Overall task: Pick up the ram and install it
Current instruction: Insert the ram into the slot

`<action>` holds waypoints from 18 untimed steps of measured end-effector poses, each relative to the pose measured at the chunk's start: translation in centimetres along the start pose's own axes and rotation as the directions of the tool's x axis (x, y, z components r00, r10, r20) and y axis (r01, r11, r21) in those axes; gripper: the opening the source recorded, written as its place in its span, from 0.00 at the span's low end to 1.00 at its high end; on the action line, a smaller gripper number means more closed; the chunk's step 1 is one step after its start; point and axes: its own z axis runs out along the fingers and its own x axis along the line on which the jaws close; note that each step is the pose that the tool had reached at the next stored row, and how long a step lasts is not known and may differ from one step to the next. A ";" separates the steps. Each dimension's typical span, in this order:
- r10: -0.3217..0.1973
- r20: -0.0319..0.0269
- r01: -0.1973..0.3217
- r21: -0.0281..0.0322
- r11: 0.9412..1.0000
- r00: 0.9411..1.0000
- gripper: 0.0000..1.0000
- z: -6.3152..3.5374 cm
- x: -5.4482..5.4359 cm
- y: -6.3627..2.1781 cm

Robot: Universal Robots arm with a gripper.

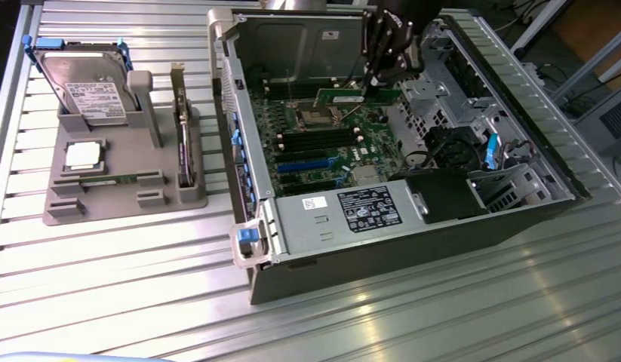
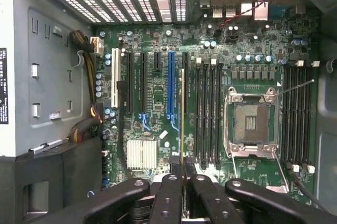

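1. My gripper (image 2: 182, 177) is closed on the ram (image 2: 182, 109); the stick reaches out from between the fingers, and the wrist view sees it edge-on, as a thin line
2. In the exterior view the ram is a green strip under the gripper, inside the open computer case (image 1: 411, 249), above the motherboard (image 2: 152, 103) and not yet seated in anything
3. Near this thin line lie the black memory slots (image 2: 208, 113), long and parallel; the ram runs in the same direction as they do, which I judge to be a good start for the insertion
4. On the far side of these slots is the empty processor socket (image 2: 250, 124) with its metal frame; I would keep the fingers away from it
5. To do this step well, I think the stick must stand straight over one slot, not tilted, and the push must be even along its length; I cannot tell whether the slot latches are open
6. Well apart, on the exterior view's left, a grey holder (image 1: 119, 192) on the table (image 1: 139, 302) carries the hard drive (image 1: 89, 87) and the processor chip (image 1: 84, 154)
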 end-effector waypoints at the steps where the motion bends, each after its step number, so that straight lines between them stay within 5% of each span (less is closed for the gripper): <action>1: -0.001 0.000 0.001 0.000 1.000 1.000 0.12 0.13 0.0 -0.01; 18: -0.018 -0.001 0.018 0.002 1.000 1.000 0.12 1.03 -0.1 -0.04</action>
